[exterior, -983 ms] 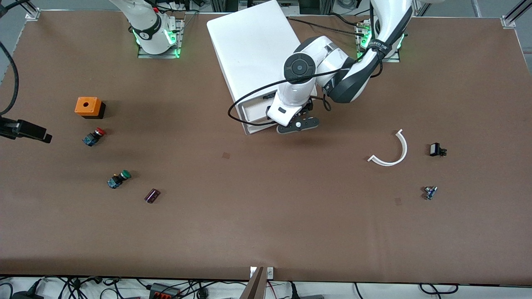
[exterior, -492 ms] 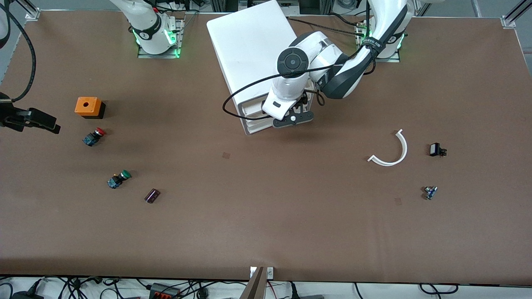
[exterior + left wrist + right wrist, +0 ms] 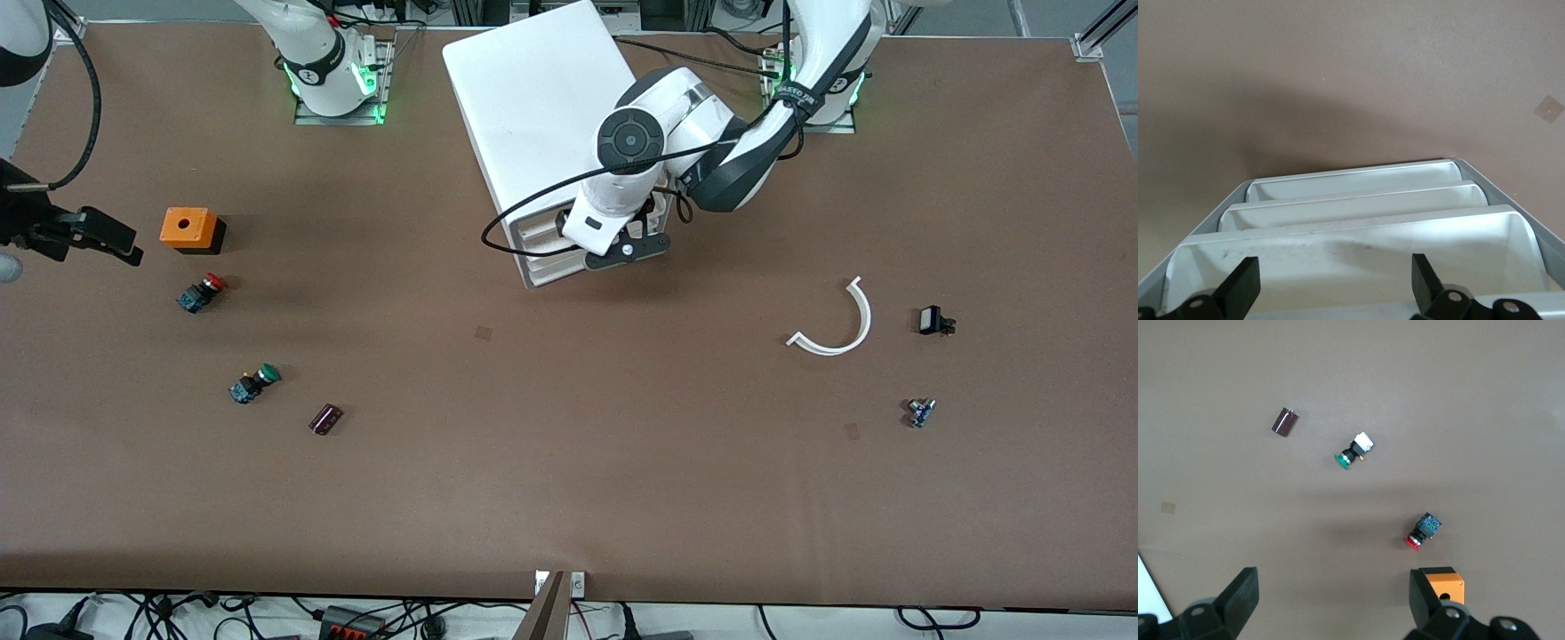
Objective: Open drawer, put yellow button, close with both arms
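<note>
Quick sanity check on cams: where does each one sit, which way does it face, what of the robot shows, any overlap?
Front: high across the table, facing both bases; both arms show, left gripper at the cabinet, right gripper beside the orange box.
Left wrist: looks down the cabinet's drawer fronts, top drawer; its open fingers show.
Right wrist: looks down at table; open fingers show.
Shared by front and right wrist: red button, green button, orange box.

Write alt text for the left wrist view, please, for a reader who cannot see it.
The open left hand hangs just above the drawer, the uppermost of three white drawers of the cabinet, on a brown table.
</note>
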Controlling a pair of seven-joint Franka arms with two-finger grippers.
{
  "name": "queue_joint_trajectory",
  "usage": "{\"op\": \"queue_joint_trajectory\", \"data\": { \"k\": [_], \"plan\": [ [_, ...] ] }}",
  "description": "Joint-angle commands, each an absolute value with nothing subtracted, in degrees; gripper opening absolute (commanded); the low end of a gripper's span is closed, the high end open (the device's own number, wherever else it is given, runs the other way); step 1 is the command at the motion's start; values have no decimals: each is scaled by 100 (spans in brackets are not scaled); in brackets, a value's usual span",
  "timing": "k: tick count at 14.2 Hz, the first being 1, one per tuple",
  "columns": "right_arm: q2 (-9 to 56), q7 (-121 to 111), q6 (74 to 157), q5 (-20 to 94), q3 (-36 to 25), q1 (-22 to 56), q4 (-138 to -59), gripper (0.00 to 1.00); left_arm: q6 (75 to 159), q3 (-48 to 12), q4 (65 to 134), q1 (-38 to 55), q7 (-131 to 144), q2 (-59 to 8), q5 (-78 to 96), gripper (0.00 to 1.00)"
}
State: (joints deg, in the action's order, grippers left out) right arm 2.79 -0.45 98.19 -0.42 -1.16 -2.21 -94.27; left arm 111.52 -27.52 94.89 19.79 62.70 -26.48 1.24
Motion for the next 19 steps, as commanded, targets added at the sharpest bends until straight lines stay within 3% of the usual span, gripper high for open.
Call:
{"op": "queue_joint_trajectory", "data": {
  "k": [1,14,17,19],
  "plan": [
    [-26,-61,9940,-132,-18,-299,-9808,100,10961,-2856,9589,1802,6223,-2452,246,100],
    [-79,-132,9483,-123,-26,-316,-9782,100,8800,-2795,8131,-438,2305,-2092,-675,100],
    [-88,-132,9501,-123,-26,-316,-9791,100,8640,-2612,8103,-571,1593,-1750,-844,100],
    [-114,-132,9554,-141,-26,-308,-9826,100,8692,-2121,8365,-624,1023,-1294,-625,100]
  ]
}}
